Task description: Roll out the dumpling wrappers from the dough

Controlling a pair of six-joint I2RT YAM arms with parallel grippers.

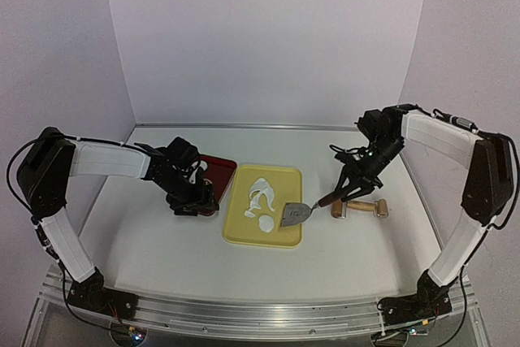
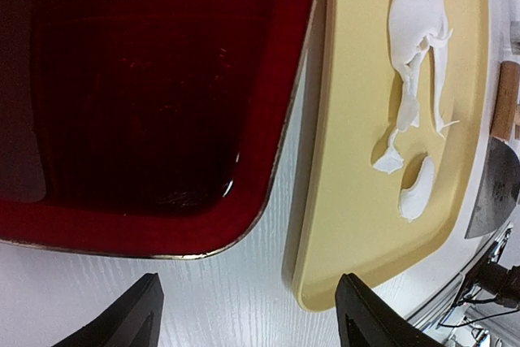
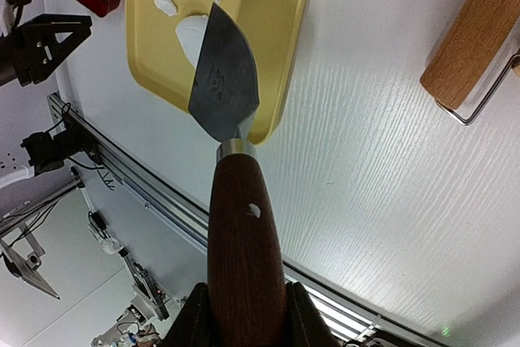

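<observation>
Dough: one ragged sheet on the yellow tray.
Wrappers: one disc, just nearer me than the dough.
Trays: two, yellow and red tray.
Tools: one scraper, one rolling pin.
My left gripper: fingers spread, empty, above the red tray's near corner.
My right gripper: clamped on the scraper's handle, blade tip at the disc.

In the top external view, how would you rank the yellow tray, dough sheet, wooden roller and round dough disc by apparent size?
1. Yellow rectangular plastic tray
2. Irregular white dough sheet and light wooden roller: too alike to rank
3. Small round white dough disc
</observation>
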